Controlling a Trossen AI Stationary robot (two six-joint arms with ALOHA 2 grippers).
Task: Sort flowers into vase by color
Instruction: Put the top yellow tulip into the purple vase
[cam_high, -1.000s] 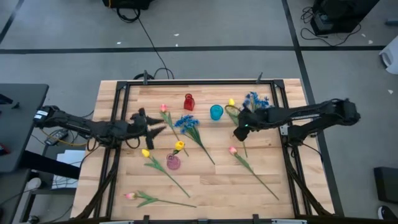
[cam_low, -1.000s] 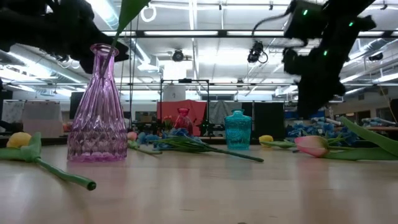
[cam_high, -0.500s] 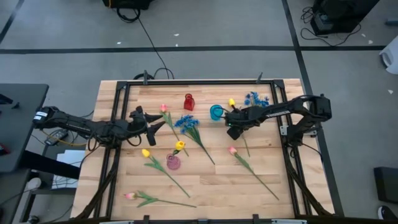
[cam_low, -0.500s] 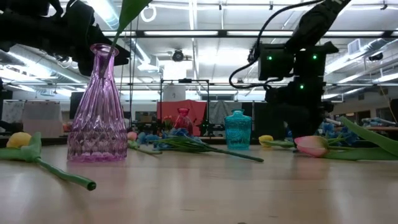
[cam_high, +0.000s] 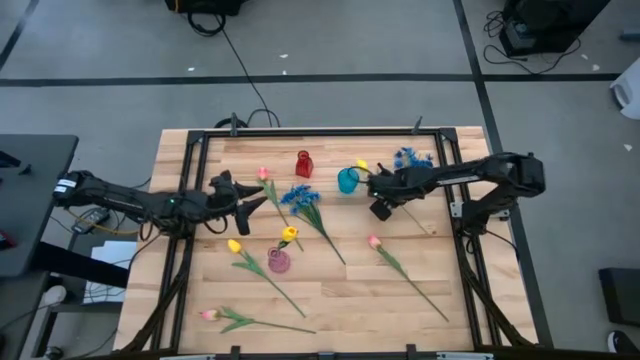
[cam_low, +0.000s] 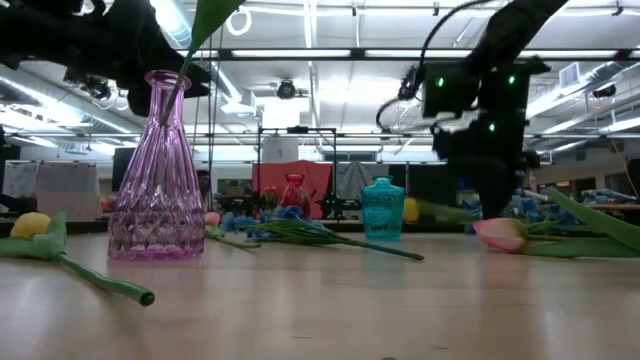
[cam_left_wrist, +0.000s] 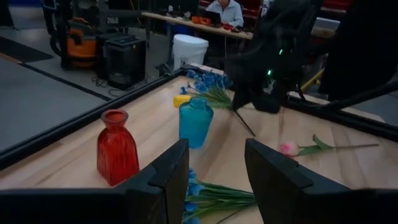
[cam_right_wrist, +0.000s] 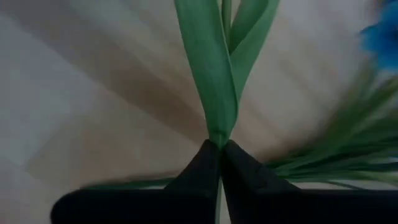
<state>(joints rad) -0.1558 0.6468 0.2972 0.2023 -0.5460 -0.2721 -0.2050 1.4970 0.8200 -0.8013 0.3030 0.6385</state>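
The right end effector (cam_high: 381, 197) is pinched shut on the green stem of a yellow tulip (cam_high: 362, 165), its two dark fingers (cam_right_wrist: 205, 168) meeting just below the point where the leaves fork, beside the teal vase (cam_high: 347, 180) near the far middle of the table (cam_high: 330, 290). The flower looks feather-light and limp, so the bloom end is likely to sway and droop; a hold low on the bare stem, as here, seems right, since leaves and petals would crumple or slip. The thin plastic stem may also twist between the pads. Across the table the left end effector (cam_high: 250, 203) waits with fingers apart and empty, near a pink tulip (cam_high: 264, 174) and a blue bloom (cam_high: 299, 195). A pink glass vase (cam_high: 279, 261) already holds one yellow flower (cam_high: 288, 234); a red vase (cam_high: 303, 163) stands empty. More flowers lie loose: another blue cluster (cam_high: 411, 159), a pink tulip on a long stem (cam_high: 375, 241), a second yellow tulip (cam_high: 234, 245), and one pink at the near edge (cam_high: 210, 314).
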